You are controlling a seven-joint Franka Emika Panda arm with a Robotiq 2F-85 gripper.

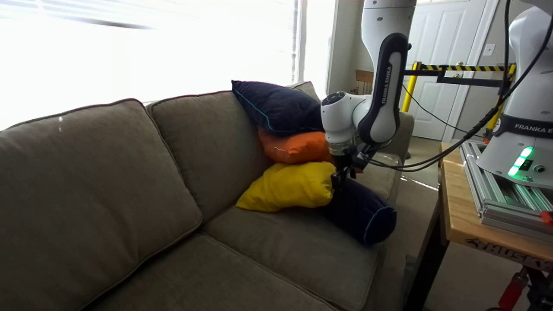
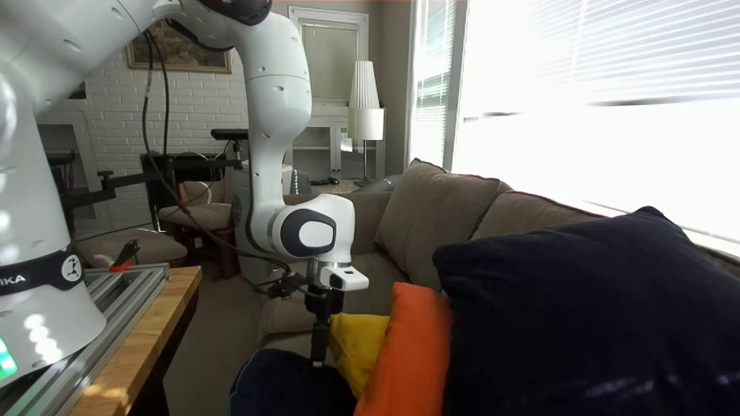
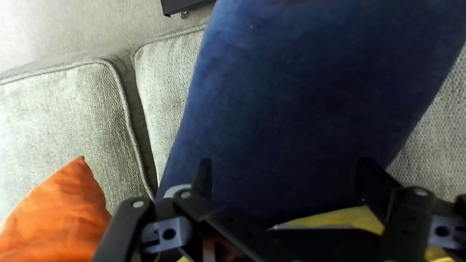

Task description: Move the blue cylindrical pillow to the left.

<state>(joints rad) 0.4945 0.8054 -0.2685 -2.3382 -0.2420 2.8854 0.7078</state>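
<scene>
Two taupe back cushions (image 1: 86, 185) are standing along the sofa (image 1: 272, 244) at the left of an exterior view. Next along, a squarish navy cushion (image 1: 276, 108) is leaning near 11 o'clock from the hand (image 1: 343, 179), a yellow pillow (image 1: 287, 190) is lying at 9, and an orange pillow (image 1: 294, 147) is showing between those two at 10. The hand is pointing downward over the blue cylindrical pillow (image 1: 359, 212); in the wrist view its fingers (image 3: 204, 176) are standing wide apart above the fabric, gripping nothing, contact at their tips being impossible to tell. That blue cylindrical pillow is resting on the sofa at 5 o'clock from the hand, just beside the yellow one, its piped round end pointing between 4 and 5. Farther right, between 3 and 4 o'clock, a wooden bench (image 1: 460, 207) is carrying the arm's base (image 1: 505, 153).
</scene>
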